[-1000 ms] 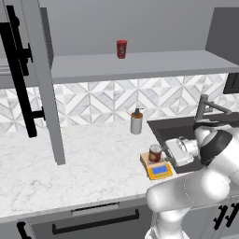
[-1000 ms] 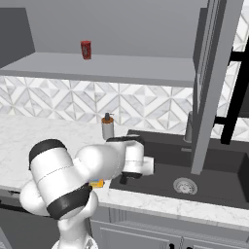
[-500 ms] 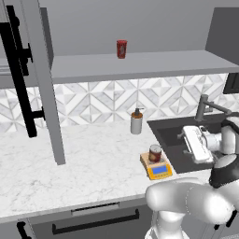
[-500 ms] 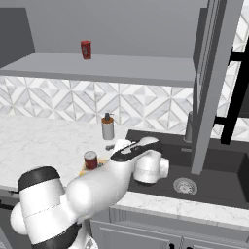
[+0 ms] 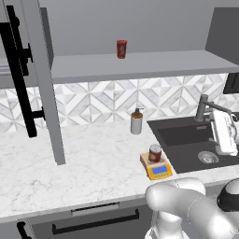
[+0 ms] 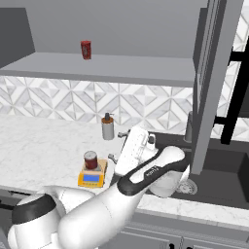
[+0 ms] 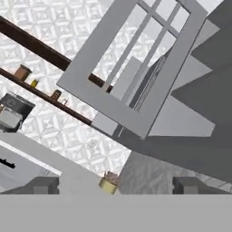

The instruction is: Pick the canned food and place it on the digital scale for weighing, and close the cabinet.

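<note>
Since a second ago the arm has swung up off the counter over the sink (image 5: 186,135), leaving the canned food (image 5: 155,153) upright on the digital scale (image 5: 157,167); the gripper (image 7: 116,185) looks spread and empty. Both cabinet doors (image 5: 32,79) hang open. Swinging toward the right door (image 6: 219,82) could clip the faucet (image 5: 205,105), and the soap dispenser (image 5: 136,122) stands near.

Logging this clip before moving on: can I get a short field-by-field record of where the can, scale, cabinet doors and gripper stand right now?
canned food: upright on the digital scale
scale location: on the marble counter, left of the sink
cabinet: doors open
red can: on the cabinet shelf
gripper: open, holding nothing, away from the scale
remaining: close the cabinet
</note>
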Robot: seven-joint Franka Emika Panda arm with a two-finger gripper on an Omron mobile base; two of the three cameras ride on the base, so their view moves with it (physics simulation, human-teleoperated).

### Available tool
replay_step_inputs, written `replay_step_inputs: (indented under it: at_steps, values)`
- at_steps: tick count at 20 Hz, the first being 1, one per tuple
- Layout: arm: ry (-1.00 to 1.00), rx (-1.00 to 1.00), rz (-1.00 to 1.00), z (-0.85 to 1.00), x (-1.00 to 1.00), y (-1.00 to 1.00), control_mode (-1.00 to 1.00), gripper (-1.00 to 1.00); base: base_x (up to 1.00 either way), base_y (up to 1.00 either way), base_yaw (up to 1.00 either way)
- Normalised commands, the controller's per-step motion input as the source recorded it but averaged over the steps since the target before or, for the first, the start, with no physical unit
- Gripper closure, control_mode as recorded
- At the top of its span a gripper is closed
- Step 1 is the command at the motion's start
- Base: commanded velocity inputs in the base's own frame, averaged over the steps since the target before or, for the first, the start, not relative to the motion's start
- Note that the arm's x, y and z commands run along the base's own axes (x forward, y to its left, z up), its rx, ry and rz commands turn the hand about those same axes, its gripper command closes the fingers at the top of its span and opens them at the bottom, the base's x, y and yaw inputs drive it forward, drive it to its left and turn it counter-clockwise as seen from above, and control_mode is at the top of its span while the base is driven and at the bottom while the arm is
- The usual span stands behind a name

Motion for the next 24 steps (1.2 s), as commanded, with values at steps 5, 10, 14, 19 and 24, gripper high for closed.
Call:
replay_step_inputs:
  at_steps: [5, 10, 14, 19, 24]
  values:
    - [-0.35, 0.42, 0.00, 0.32, -0.36, -0.22, -1.00, -1.00, 0.00, 0.00, 0.00]
    - [-0.06, 0.37, 0.00, 0.27, -0.22, -0.21, -1.00, -1.00, 0.00, 0.00, 0.00]
    - [0.12, 0.31, -0.01, 0.46, -0.40, -0.49, -1.00, -1.00, 0.00, 0.00, 0.00]
    - [0.26, 0.22, -0.08, 0.21, -0.38, -0.52, -1.00, -1.00, 0.00, 0.00, 0.00]
    - [0.07, 0.07, -0.03, 0.06, -0.07, -0.40, -1.00, -1.00, 0.00, 0.00, 0.00]
